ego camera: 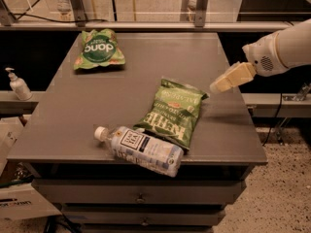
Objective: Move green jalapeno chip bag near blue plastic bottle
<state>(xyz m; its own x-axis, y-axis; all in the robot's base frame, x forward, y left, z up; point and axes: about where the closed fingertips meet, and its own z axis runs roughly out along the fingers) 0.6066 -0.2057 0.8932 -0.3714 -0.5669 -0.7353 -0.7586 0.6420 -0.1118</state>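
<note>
The green jalapeno chip bag, olive-green and crinkled with pale "KETTLE" lettering, lies flat at the table's front right. Its lower edge touches or overlaps the blue plastic bottle. The bottle is clear, with a white cap pointing left and a white-and-navy label, and it lies on its side along the front edge. My gripper, cream-coloured on a white arm, reaches in from the right. It hovers just beyond the bag's upper right corner and holds nothing that I can see.
A brighter green bag with a dark round logo lies at the table's back left. The grey table has drawers below. A soap dispenser stands on a ledge to the left. Railings run behind the table.
</note>
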